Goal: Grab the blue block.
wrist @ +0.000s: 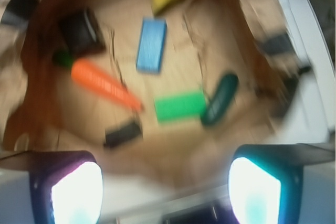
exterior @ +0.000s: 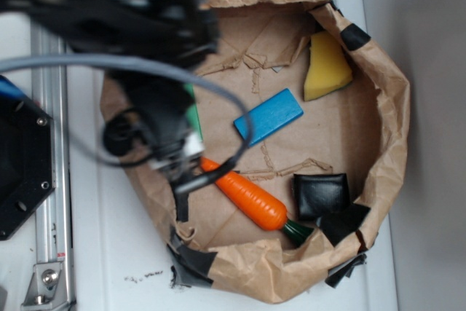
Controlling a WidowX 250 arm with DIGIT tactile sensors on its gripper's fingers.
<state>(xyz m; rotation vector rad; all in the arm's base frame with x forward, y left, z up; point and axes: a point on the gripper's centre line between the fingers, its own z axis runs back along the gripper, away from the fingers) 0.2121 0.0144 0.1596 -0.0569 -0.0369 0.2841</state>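
Note:
The blue block (exterior: 268, 116) lies flat on the brown paper in the middle of the bag, tilted. The wrist view shows the same blue block (wrist: 151, 44) well ahead of the fingers, beyond the green block (wrist: 180, 106). My gripper (exterior: 182, 169) hovers over the bag's left side, to the left of the blue block and apart from it. In the blurred wrist view the gripper (wrist: 165, 182) is open, its two fingers stand wide apart and nothing is between them.
An orange carrot (exterior: 247, 194) lies below the blue block, a yellow wedge (exterior: 326, 67) above right, a black square pad (exterior: 321, 196) lower right. A dark teal oblong piece (wrist: 220, 99) sits beside the green block. The crumpled paper bag rim (exterior: 386, 121) rings everything.

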